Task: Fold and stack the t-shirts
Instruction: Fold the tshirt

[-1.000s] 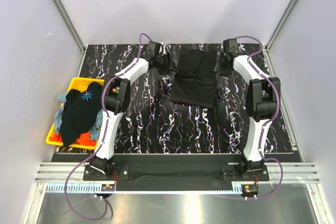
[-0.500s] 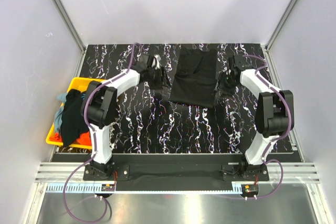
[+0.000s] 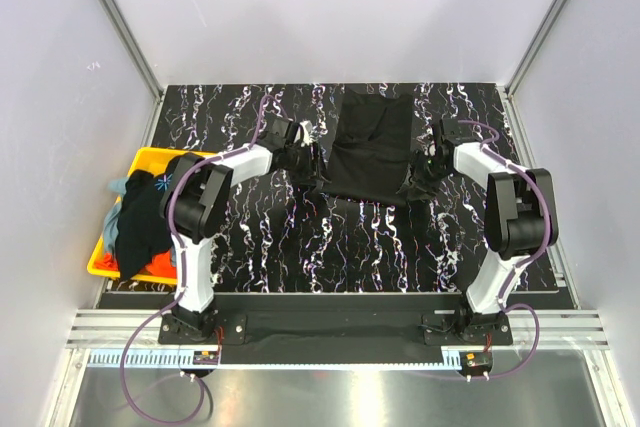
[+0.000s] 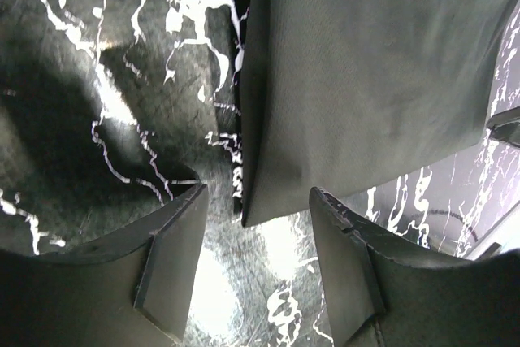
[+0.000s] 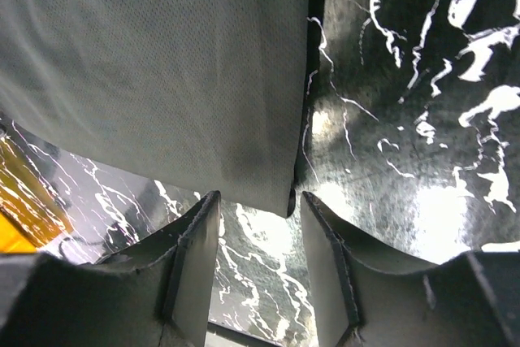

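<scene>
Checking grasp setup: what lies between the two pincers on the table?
The folded black t-shirt: its near edge runs from the left pincer to the right pincer, shown in the top view.

black t-shirt (image 3: 372, 147), yellow bin (image 3: 148, 155), white-veined black table (image 3: 330, 237)

From above, the left hand (image 3: 305, 160) and right hand (image 3: 420, 175) are dark shapes against the black t-shirt (image 3: 370, 142) and marbled tabletop (image 3: 300, 237), and their fingers are too small to tell apart there. In the left wrist view the shirt runs out of frame at 12 and 3 o'clock, and the fingers (image 4: 175, 266) are cut off at 6 o'clock. In the right wrist view the shirt leaves at 12 and 9 o'clock, and the yellow bin (image 5: 12, 201) is a blurred sliver at 8 o'clock. The heaped t-shirts (image 3: 140, 222) overlap, hiding most of the lower ones.
</scene>
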